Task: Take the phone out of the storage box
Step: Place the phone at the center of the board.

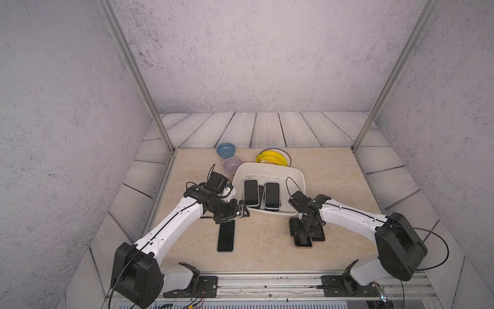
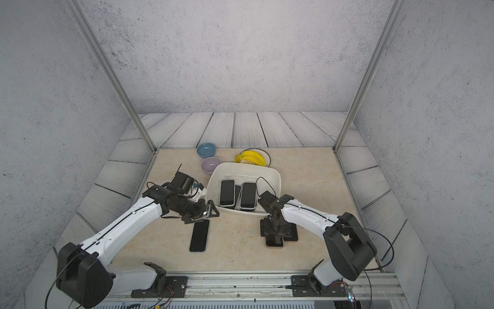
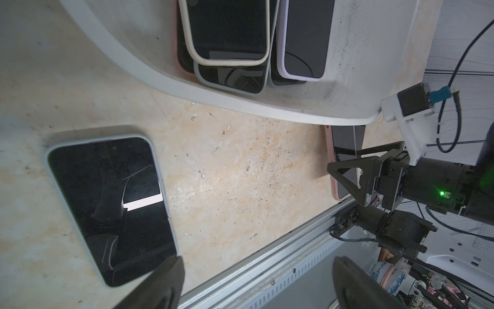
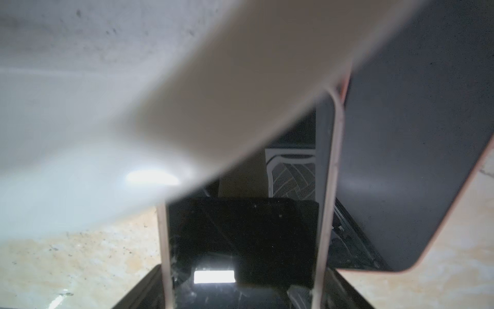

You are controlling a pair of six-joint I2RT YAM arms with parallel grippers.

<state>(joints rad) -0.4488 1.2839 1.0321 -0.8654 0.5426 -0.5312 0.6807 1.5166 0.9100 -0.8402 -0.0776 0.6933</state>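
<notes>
In both top views the phone (image 1: 251,192) (image 2: 227,192) is lying screen-up in the storage box (image 1: 267,170), long axis pointing away from the arms — just beyond the nearer left claw (image 1: 235,214). Left wrist: that claw is gaping empty; cream case showing. Right wrist: the right claw (image 4: 240,283) is straddling a pale-edged phone (image 4: 240,227) — grip, I cannot tell.

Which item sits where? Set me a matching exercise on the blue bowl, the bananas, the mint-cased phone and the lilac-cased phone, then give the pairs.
1. blue bowl
2. bananas
3. mint-cased phone
4. lilac-cased phone

A. in the storage box
B. on the round plate behind the storage box
C. flat on the table, near the left gripper
D. at the table's far edge, beyond the lilac bowl

Pairs: 1-D, 2-B, 3-C, 4-A
</notes>
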